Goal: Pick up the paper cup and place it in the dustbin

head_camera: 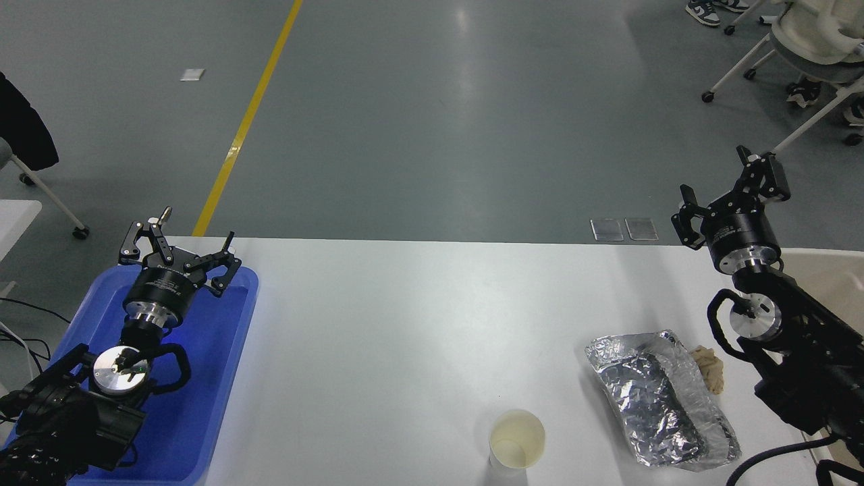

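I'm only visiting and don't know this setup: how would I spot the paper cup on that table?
Start at the white table and follow its near edge towards the right of the middle. The paper cup stands upright there, left of the silver foil packet. It is small, round-rimmed and smooth, white with a pale yellowish inside, unlike the wrinkly foil or the tan paper wad beyond it.
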{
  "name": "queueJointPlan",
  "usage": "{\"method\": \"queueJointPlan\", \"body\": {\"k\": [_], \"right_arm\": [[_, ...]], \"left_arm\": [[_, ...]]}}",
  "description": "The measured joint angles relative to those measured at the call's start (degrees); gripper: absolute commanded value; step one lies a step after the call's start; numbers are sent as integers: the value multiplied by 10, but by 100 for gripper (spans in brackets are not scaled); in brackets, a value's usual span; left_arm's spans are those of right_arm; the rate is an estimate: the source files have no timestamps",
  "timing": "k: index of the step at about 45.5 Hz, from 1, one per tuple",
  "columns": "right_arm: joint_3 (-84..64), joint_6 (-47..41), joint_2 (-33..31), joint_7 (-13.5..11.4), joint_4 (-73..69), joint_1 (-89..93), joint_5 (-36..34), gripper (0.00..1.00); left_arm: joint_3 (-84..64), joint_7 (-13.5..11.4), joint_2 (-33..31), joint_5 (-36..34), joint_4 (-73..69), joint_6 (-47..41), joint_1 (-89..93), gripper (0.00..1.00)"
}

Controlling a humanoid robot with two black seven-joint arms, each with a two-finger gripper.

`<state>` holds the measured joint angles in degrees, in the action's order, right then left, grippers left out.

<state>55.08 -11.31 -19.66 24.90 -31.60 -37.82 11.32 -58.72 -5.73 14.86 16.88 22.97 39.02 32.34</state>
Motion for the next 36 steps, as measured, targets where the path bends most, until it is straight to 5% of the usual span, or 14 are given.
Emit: {"method": "queueJointPlan", "body": {"k": [25, 36], "right_arm": [[-461, 9, -132, -10, -4, -215, -21, 100], [-736, 5, -161, -68, -34, -363, -66, 100]], "left_arm": [[0, 0, 0, 0, 0, 0, 0, 100], [0, 0, 0, -1, 0, 0, 0, 100]]}}
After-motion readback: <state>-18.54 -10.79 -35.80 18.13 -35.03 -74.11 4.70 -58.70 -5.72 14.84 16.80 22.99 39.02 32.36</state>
